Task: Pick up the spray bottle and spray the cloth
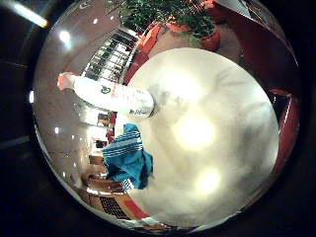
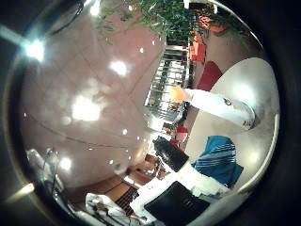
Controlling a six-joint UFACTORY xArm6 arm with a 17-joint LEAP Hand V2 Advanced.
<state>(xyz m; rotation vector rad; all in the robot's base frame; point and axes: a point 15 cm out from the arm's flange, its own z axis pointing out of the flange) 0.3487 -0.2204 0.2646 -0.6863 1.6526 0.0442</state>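
A white spray bottle (image 1: 117, 96) with an orange nozzle stands on a round white table (image 1: 212, 128), near its rim. A teal striped cloth (image 1: 125, 158) lies folded at the table's edge, a short way from the bottle. The right thumb side palm view also shows the bottle (image 2: 221, 104) and the cloth (image 2: 218, 158). My hand (image 2: 179, 193) shows there as white and black fingers, relaxed, with nothing between them. It is held above and away from the table, touching neither bottle nor cloth.
Green plants in orange pots (image 1: 183, 32) stand beyond the table. A dark red seat (image 1: 265, 54) curves round its far side. A metal railing (image 2: 169, 85) and brown floor (image 2: 85, 104) lie past the bottle's side.
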